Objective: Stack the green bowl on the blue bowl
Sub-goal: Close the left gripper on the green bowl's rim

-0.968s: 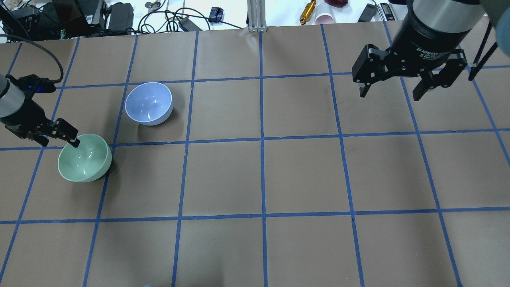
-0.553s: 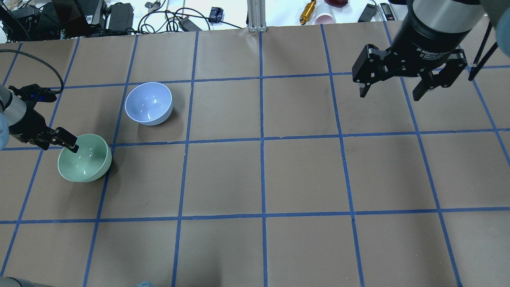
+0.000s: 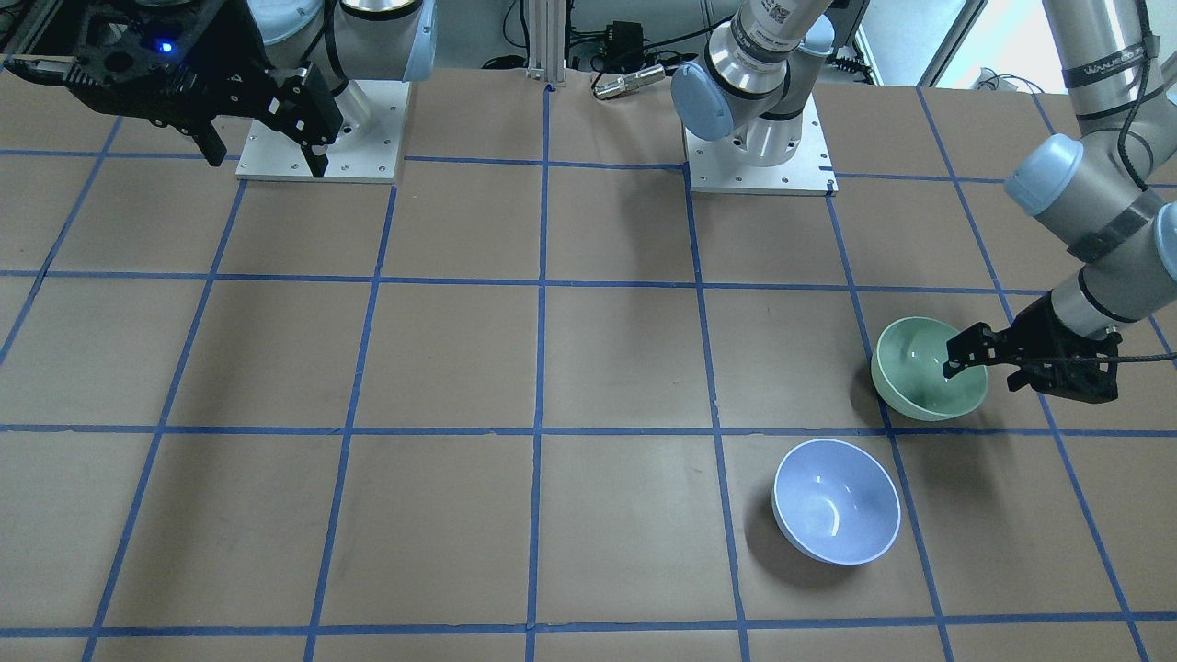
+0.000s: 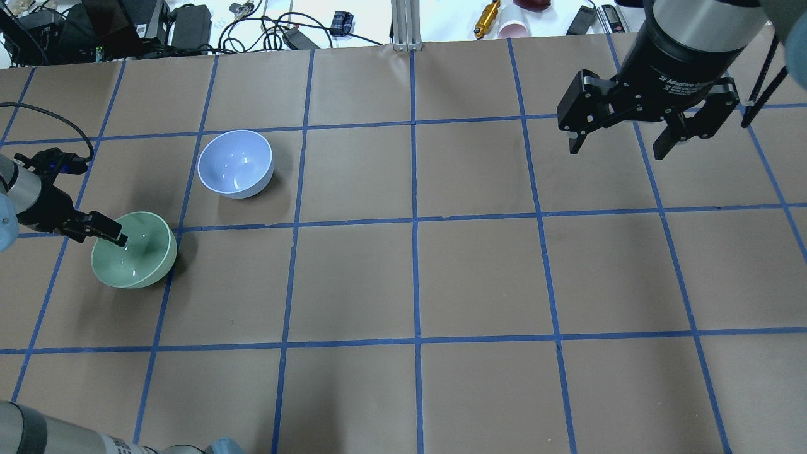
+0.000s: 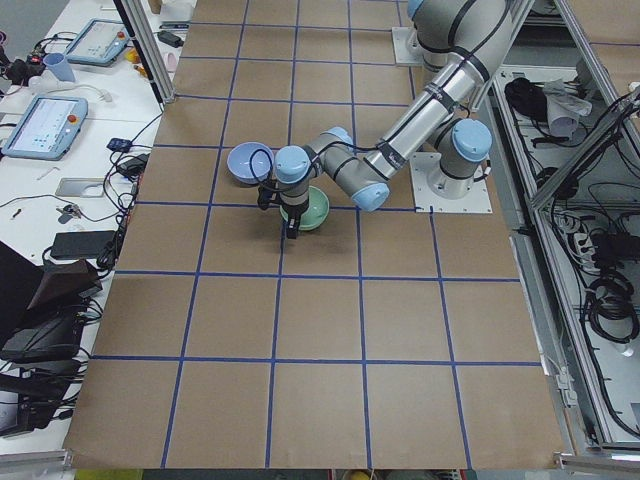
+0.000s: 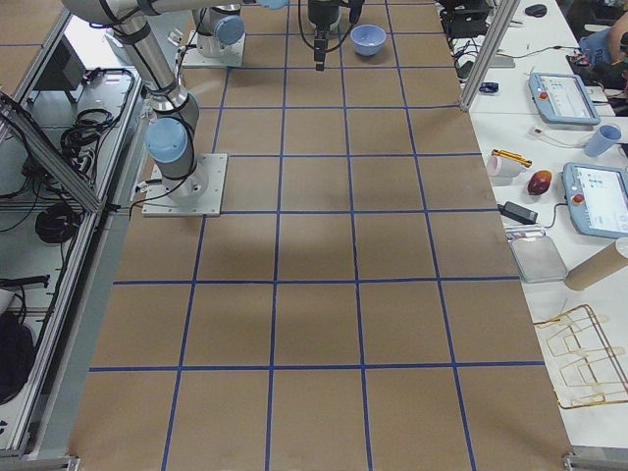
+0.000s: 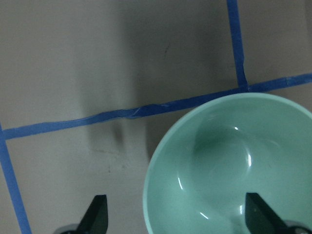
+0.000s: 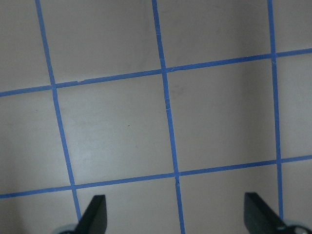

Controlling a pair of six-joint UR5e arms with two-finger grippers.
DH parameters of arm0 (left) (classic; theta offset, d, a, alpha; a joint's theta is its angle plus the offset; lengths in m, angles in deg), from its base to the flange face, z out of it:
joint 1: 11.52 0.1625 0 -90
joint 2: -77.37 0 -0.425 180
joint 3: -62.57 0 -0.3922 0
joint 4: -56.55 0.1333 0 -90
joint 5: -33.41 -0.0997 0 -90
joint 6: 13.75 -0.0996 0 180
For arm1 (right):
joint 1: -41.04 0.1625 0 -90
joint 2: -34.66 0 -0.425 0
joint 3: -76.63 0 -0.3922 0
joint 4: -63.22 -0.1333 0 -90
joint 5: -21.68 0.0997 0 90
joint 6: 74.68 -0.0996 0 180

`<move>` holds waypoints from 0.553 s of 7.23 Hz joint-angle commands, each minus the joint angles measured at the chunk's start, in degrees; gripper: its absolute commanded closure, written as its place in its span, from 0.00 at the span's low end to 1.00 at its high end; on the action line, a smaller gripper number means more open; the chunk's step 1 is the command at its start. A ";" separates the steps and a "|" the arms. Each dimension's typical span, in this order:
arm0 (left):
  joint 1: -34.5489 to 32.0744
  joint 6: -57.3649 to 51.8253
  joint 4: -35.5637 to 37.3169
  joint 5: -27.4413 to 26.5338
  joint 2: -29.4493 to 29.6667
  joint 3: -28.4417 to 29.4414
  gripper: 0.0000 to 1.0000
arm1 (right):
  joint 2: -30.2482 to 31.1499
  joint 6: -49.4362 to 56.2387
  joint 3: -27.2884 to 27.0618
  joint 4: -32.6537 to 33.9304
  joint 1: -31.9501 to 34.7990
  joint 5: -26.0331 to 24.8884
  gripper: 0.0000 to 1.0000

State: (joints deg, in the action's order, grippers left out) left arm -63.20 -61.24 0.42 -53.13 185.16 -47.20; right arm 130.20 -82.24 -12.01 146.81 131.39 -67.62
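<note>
The green bowl (image 4: 142, 255) stands upright on the table at the left, but at the right in the front view (image 3: 919, 382) and the left wrist view (image 7: 229, 165). The blue bowl (image 4: 234, 164) stands upright about one tile beyond it to the right, apart from it (image 3: 835, 501). My left gripper (image 4: 101, 236) (image 3: 988, 370) (image 7: 178, 219) is open and straddles the green bowl's near-left rim, one finger inside and one outside. My right gripper (image 4: 616, 150) (image 3: 267, 161) (image 8: 176, 219) is open and empty, high over the far right of the table.
The brown table (image 4: 479, 277) carries a grid of blue tape. Beyond its far edge lie cables, black power bricks (image 4: 189, 22), a gold cylinder (image 4: 487, 17) and a pink cup (image 4: 514, 28). An aluminium post (image 4: 406, 25) stands at the back middle.
My left gripper has shifted slightly towards me and lower, so its inner finger sits deeper inside the green bowl. The bowls and the right arm have not moved.
</note>
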 commanded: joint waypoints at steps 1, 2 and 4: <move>1.05 0.38 0.15 0.06 0.92 -0.62 0.00 | 0.00 0.00 0.05 0.09 0.00 0.00 0.00; 1.23 1.34 -0.38 0.06 1.27 -0.97 0.00 | 0.00 0.00 -0.04 0.09 0.00 0.00 0.00; 1.76 5.46 -0.38 -0.03 2.33 -1.59 0.00 | 0.00 0.00 -0.04 0.09 0.00 0.00 0.00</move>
State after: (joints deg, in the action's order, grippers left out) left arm -61.68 -57.97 0.10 -53.10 186.88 -48.51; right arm 130.20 -82.23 -12.00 146.85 131.39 -67.62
